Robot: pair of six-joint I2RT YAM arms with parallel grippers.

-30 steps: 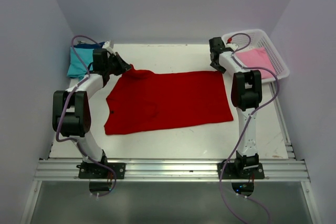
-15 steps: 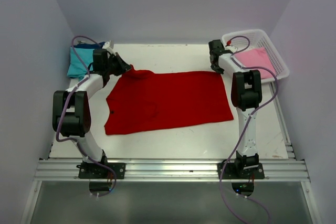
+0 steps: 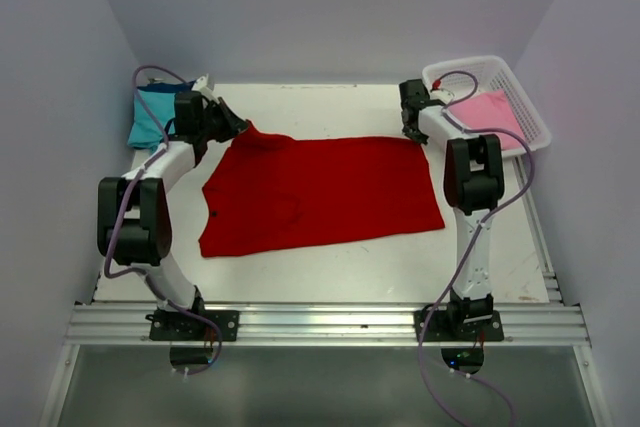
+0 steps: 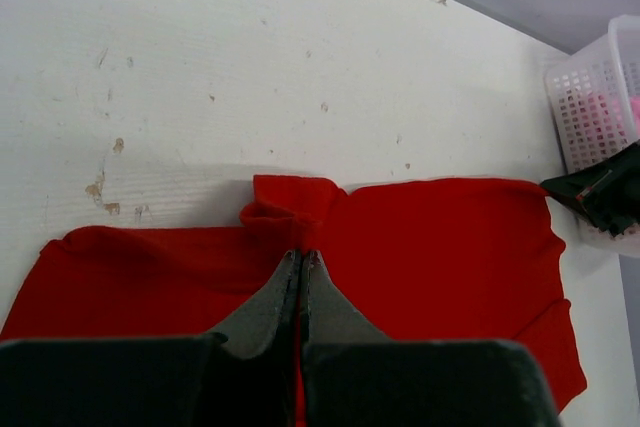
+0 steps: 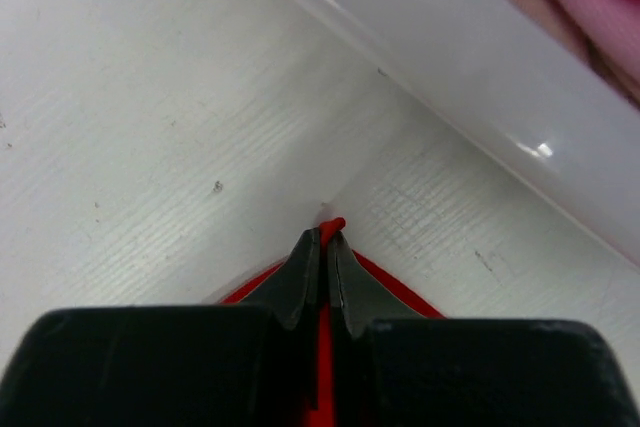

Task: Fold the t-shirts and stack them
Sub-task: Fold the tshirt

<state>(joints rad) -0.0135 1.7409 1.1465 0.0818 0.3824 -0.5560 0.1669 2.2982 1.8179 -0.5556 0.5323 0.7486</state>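
A bright red short-sleeved cloth t-shirt is spread flat across the middle of the white worktop, its long side running left to right. Its far left corner is pinched between the closed jaws of the left gripper, and the cloth there is bunched into a small raised fold. Its far right corner is clamped by the closed jaws of the right gripper, with a small tip of red cloth showing just past the jaw tips. A folded teal cloth t-shirt is seen at the far left corner of the worktop. A pink cloth t-shirt is held in the white plastic lattice basket at the far right.
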